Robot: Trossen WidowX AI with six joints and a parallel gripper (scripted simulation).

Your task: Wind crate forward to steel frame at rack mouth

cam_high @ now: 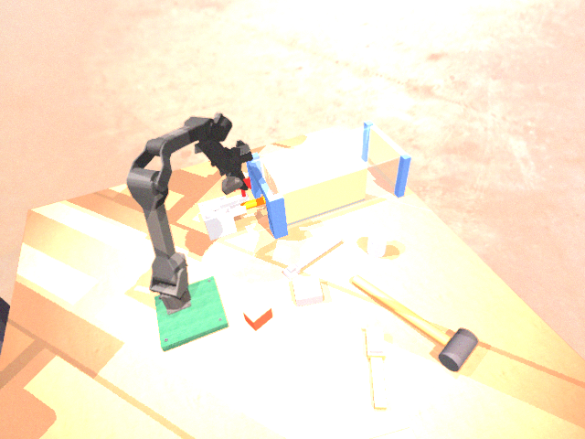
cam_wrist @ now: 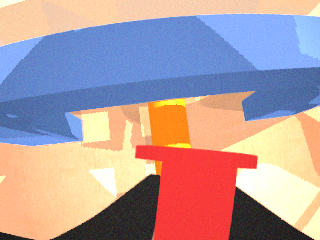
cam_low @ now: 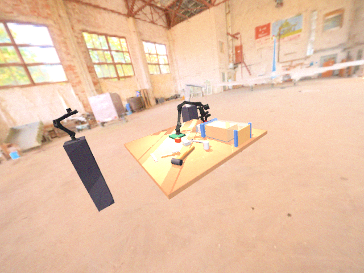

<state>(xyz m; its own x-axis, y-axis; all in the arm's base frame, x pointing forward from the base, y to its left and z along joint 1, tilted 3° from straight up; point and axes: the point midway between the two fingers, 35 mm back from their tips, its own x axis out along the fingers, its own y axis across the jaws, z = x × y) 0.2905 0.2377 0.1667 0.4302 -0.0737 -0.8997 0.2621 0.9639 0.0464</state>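
My gripper [cam_high: 239, 181] [cam_low: 205, 116] is shut on the red winch handle [cam_high: 245, 185] [cam_wrist: 194, 207]. It holds the handle over the white winch [cam_high: 218, 218], right in front of the blue steel frame [cam_high: 277, 215] [cam_low: 202, 130] [cam_wrist: 154, 60] at the rack's mouth. An orange strap [cam_high: 255, 203] [cam_wrist: 168, 126] runs from the winch under the frame. The pale tan crate [cam_high: 321, 181] [cam_low: 222, 131] sits flat inside the clear-panelled cubby, with its front close behind the frame. I cannot tell whether it touches the frame.
The arm stands on a green base [cam_high: 198, 321]. On the bench lie a hammer [cam_high: 410, 321] [cam_low: 182, 156], an orange-red block [cam_high: 258, 319], a white block [cam_high: 307, 292], a white cylinder [cam_high: 377, 248], a thin rod [cam_high: 321, 255] and a wooden strip [cam_high: 377, 373]. Blue rear posts [cam_high: 402, 176] mark the cubby's back.
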